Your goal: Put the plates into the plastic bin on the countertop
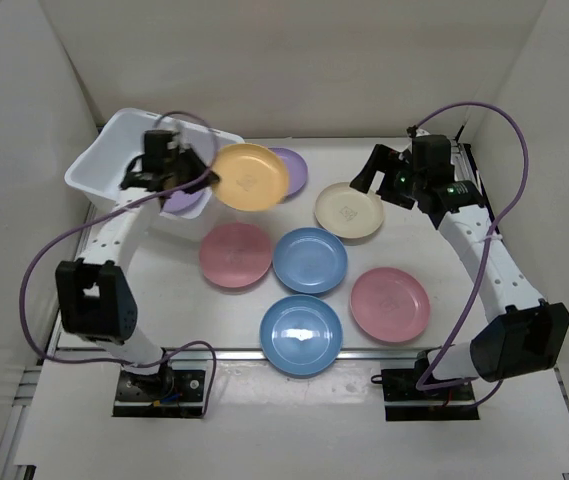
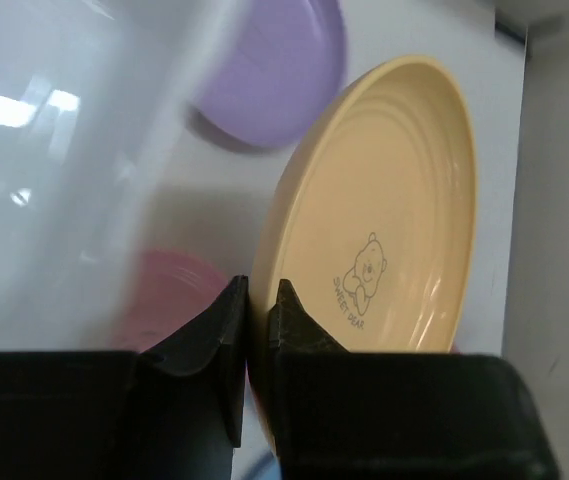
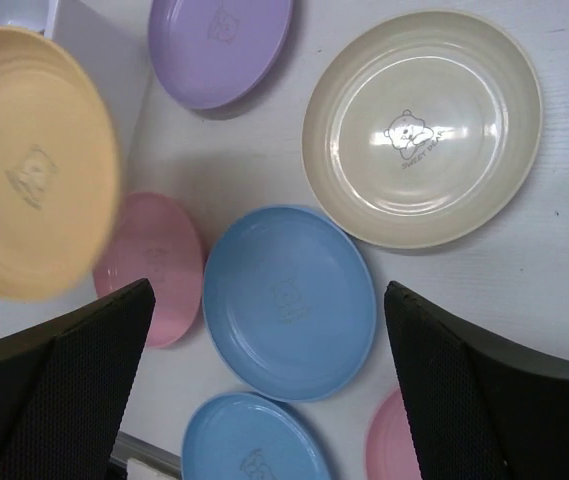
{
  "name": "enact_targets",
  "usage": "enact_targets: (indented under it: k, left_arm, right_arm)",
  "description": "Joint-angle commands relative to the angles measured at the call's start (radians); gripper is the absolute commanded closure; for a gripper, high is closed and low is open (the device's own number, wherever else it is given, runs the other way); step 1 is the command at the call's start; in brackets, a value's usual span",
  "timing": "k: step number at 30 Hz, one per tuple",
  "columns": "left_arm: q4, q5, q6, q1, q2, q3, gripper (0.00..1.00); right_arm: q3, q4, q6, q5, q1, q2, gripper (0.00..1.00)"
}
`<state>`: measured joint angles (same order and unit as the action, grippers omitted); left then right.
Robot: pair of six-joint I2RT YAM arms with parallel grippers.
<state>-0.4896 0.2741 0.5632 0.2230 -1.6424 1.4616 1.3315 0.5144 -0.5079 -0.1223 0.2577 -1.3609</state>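
My left gripper point(image 1: 202, 173) point(image 2: 261, 292) is shut on the rim of a yellow-orange plate point(image 1: 251, 177) point(image 2: 394, 200) and holds it tilted in the air beside the white plastic bin point(image 1: 104, 150). A purple plate point(image 1: 186, 200) shows in the bin under the left wrist. On the countertop point(image 1: 444, 290) lie another purple plate point(image 1: 296, 166) point(image 3: 219, 45), a cream plate point(image 1: 349, 211) point(image 3: 424, 125), two pink plates point(image 1: 235, 254) point(image 1: 390, 303) and two blue plates point(image 1: 310, 260) point(image 1: 301, 335). My right gripper point(image 1: 366, 182) point(image 3: 269, 290) is open and empty, above the cream plate's far side.
The bin's blurred wall point(image 2: 64, 150) fills the left of the left wrist view. White walls close in the table at the back and both sides. A metal rail point(image 1: 224, 352) runs along the near edge. Purple cables loop from both arms.
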Motion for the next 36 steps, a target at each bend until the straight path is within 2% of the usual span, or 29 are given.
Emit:
enact_targets:
  k: [1, 2, 5, 8, 12, 17, 20, 26, 30, 33, 35, 36]
  left_arm:
    - [0.271, 0.056, 0.176, -0.184, 0.173, -0.166, 0.9]
    - [0.285, 0.037, 0.216, -0.247, 0.182, -0.19, 0.9]
    - [0.325, -0.038, 0.265, -0.335, 0.201, -0.248, 0.9]
    - [0.347, -0.074, 0.293, -0.378, 0.173, -0.253, 0.9]
    - [0.298, -0.121, 0.299, -0.421, 0.078, -0.181, 0.9]
    - [0.157, -0.216, 0.279, -0.424, -0.077, -0.037, 0.9]
    - [0.108, -0.263, 0.261, -0.421, -0.163, 0.063, 0.8]
    - [-0.047, -0.334, 0.242, -0.416, -0.339, 0.279, 0.73]
    - [-0.134, -0.403, 0.227, -0.392, -0.408, 0.376, 0.63]
    - [-0.184, -0.447, 0.216, -0.383, -0.439, 0.457, 0.6]
    - [-0.207, -0.444, 0.208, -0.382, -0.458, 0.479, 0.48]
    - [-0.208, -0.441, 0.208, -0.383, -0.461, 0.489, 0.29]
  right_arm:
    - [0.041, -0.002, 0.005, 0.027, -0.024, -0.024, 0.01]
    - [0.043, 0.002, -0.007, 0.027, -0.049, -0.035, 0.01]
    - [0.034, 0.012, -0.017, 0.015, -0.112, -0.056, 0.01]
    - [0.011, 0.016, -0.012, 0.004, -0.181, -0.066, 0.01]
    - [-0.015, 0.013, 0.002, 0.018, -0.253, -0.083, 0.01]
    - [-0.032, 0.016, 0.023, 0.055, -0.337, -0.128, 0.01]
    - [-0.052, -0.007, 0.029, 0.052, -0.367, -0.162, 0.01]
    - [-0.054, -0.045, 0.045, 0.039, -0.37, -0.257, 0.01]
    - [-0.043, -0.063, 0.049, 0.072, -0.354, -0.316, 0.01]
    - [-0.026, -0.057, 0.058, 0.095, -0.341, -0.352, 0.01]
    - [-0.018, -0.057, 0.062, 0.111, -0.327, -0.377, 0.01]
    - [-0.018, -0.059, 0.063, 0.115, -0.321, -0.386, 0.01]
